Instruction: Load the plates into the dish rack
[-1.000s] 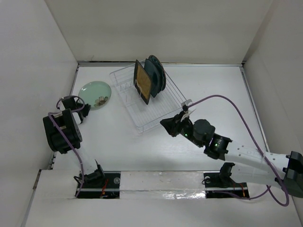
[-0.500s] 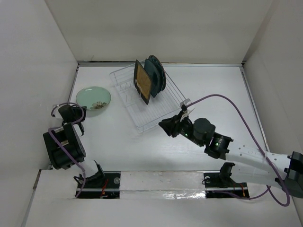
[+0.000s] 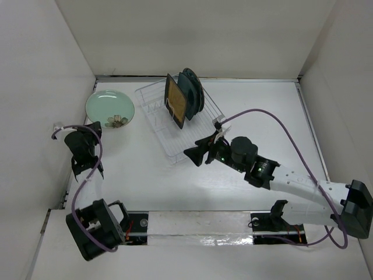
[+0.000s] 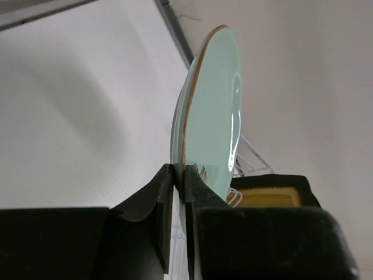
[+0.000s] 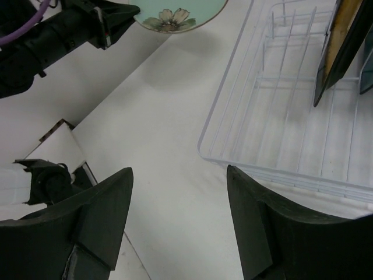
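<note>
A round pale mint green plate [image 3: 109, 108] with a flower print is lifted at the back left, tilted. My left gripper [image 3: 98, 125] is shut on its near rim; in the left wrist view the fingertips [image 4: 179, 172] pinch the plate [image 4: 213, 111] edge-on. The clear dish rack [image 3: 169, 131] stands in the middle and holds a mustard-yellow square plate [image 3: 176, 100] and dark teal plates [image 3: 193, 90] upright at its far end. Off the rack's near corner, my right gripper [image 3: 193, 153] hangs open and holds nothing [image 5: 178, 169].
White walls close in the table on three sides; the left wall runs close behind the mint plate [image 5: 180, 11]. The near half of the rack [image 5: 280, 116] shows bare tines. A purple cable [image 3: 274, 119] arcs over the right arm.
My left arm has swung up and back with the mint plate pinched at its rim. My right gripper has opened wide and shifted left toward the rack's near corner.
</note>
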{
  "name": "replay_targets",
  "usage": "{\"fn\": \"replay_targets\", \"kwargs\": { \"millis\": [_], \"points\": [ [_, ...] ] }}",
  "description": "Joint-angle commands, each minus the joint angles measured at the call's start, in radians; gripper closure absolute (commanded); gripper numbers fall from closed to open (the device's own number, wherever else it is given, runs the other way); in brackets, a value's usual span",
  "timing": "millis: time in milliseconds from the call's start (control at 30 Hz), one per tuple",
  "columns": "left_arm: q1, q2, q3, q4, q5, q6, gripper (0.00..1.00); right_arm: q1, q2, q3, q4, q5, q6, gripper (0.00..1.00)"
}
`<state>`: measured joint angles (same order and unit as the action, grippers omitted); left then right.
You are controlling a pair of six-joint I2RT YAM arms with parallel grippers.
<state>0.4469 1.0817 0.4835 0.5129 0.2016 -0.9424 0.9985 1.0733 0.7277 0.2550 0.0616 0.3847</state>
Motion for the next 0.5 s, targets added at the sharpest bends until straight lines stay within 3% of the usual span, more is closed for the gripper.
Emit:
{"fn": "replay_targets", "kwargs": {
  "millis": [0,233,467],
  "points": [
    [-0.019,-0.174,0.018,0.136,0.022,-0.004,1.00,-0.034,0.056,0.096,0.064,-0.062,0.019,0.25],
    [-0.100,-0.370,0.023,0.033,0.079,0.056,1.00,-0.092,0.245,0.268,0.116,-0.180,0.075,0.02],
    [-0.175,-0.433,-0.008,0.047,0.197,0.044,1.00,-0.181,0.451,0.481,0.085,-0.207,0.078,0.00]
  ]
}}
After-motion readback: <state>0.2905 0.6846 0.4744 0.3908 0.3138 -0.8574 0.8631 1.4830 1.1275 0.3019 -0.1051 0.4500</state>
